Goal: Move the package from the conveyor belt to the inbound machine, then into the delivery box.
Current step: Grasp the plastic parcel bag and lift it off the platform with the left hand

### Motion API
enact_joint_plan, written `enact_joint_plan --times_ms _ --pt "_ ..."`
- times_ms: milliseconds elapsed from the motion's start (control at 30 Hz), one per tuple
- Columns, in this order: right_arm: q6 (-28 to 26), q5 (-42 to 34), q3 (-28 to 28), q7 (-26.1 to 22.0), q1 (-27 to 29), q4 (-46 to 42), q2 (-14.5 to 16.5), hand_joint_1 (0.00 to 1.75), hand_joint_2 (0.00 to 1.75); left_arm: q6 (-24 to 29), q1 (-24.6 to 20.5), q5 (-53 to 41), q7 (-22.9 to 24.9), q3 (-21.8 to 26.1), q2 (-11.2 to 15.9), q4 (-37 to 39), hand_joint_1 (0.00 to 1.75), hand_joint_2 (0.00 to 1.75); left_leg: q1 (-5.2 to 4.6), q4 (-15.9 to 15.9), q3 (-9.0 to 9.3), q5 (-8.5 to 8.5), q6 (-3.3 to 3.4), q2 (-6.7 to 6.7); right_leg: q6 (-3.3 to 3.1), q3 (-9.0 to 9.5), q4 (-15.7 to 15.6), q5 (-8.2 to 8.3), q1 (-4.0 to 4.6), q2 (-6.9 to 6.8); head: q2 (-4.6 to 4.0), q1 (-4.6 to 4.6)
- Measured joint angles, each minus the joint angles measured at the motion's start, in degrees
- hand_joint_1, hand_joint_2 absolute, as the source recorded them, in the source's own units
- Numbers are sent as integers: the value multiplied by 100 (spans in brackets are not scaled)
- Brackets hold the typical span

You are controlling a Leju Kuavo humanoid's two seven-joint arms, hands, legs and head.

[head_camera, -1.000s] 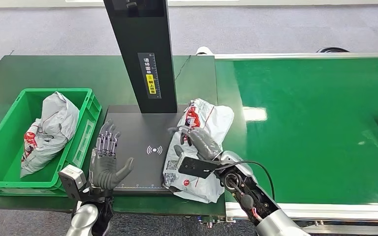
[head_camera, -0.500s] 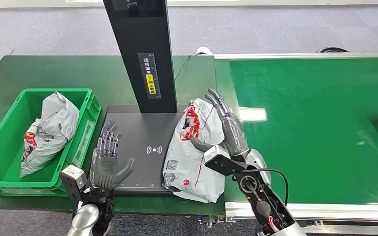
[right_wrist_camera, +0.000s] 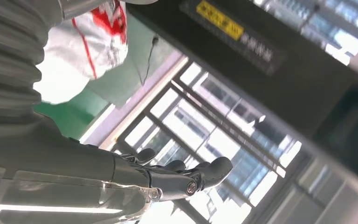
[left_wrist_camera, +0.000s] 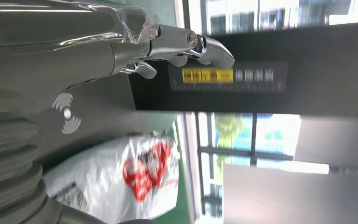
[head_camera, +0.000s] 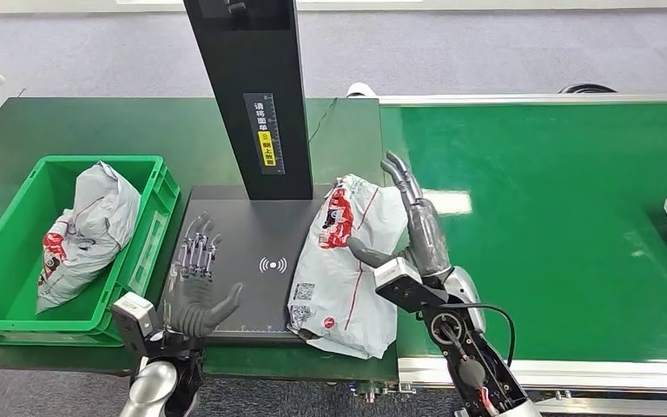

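Package set down at the inbound machine, delivery box yet to be reached

The package (head_camera: pixel 347 261) is seen lying on the right edge of the inbound machine (head_camera: pixel 243 252), partly overhanging the conveyor belt (head_camera: pixel 556 217). The right hand (head_camera: pixel 412 234), fingers spread, is held just beside the package with nothing gripped; the left hand (head_camera: pixel 193 282) is spread wide over the machine's left side. Transfer into the delivery box (head_camera: pixel 152 226), left of the machine, is judged outstanding.

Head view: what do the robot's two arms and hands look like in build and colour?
Both arms are silver metal. The right hand has a dark grey palm cover and metallic, segmented fingers; a black block sits at its wrist, and a black cable loops along the open forearm, where a red wire shows. The left hand matches it, with a grey thumb and a black and silver block at the wrist.
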Motion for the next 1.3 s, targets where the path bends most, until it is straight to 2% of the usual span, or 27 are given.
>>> enact_joint_plan --times_ms 200,267,333,400,467,700,933,1067,1167,1300 --pt "-13 -451 -472 251 475 -337 -41 0 175 -49 2 -564 127 -195 55 -3 0 175 0 0 -1 -1 1 -2 0 0 -1 0 0 -1 0 0" --pt "98 -658 -674 318 691 -415 -28 0 175 118 -16 -1034 380 -275 73 -2 0 175 0 0 -1 -1 1 -3 0 -2 -2 0 0 -1 0 -1" --pt "185 -800 -881 357 937 -484 18 0 175 414 -130 -1908 819 -419 85 33 0 175 0 0 -2 -1 1 -8 0 -3 -3 0 0 -5 0 -1" --pt "246 -847 -1073 368 1159 -541 89 0 175 684 -378 -2842 1240 -632 85 138 0 175 0 0 -5 0 1 -12 0 -2 -2 0 0 -9 0 0" --pt "292 -853 -1217 364 1315 -596 159 0 175 786 -692 -3391 1501 -859 72 298 0 175 0 0 -4 1 1 -9 -1 -1 -2 2 0 -8 0 0" --pt "349 -792 -1579 457 1581 -851 330 0 175 680 -1695 -4611 2332 -1492 22 1067 0 175 0 2 0 3 2 -6 1 0 -1 5 0 -6 0 -1" --pt "432 -573 -1860 632 1900 -1199 495 0 175 1086 -2460 -5969 3735 -1801 -166 1995 0 175 0 2 -5 3 2 -6 1 -3 -1 5 0 -7 0 -1" --pt "496 -510 -1965 688 1990 -1300 574 0 175 746 -2803 -6013 3857 -1781 -259 2469 0 175 0 1 -4 3 2 -3 1 -2 -1 5 0 -5 0 -1" --pt "526 -502 -2020 706 1975 -1304 605 0 175 388 -2893 -6052 3827 -1785 -305 2731 0 175 0 1 -4 3 2 -2 1 -2 0 5 0 -4 0 -1" --pt "543 -502 -2063 715 1927 -1296 634 0 175 249 -2980 -6100 3805 -1792 -358 3001 0 175 0 2 -5 3 2 -3 1 -2 0 5 0 -4 0 -1"
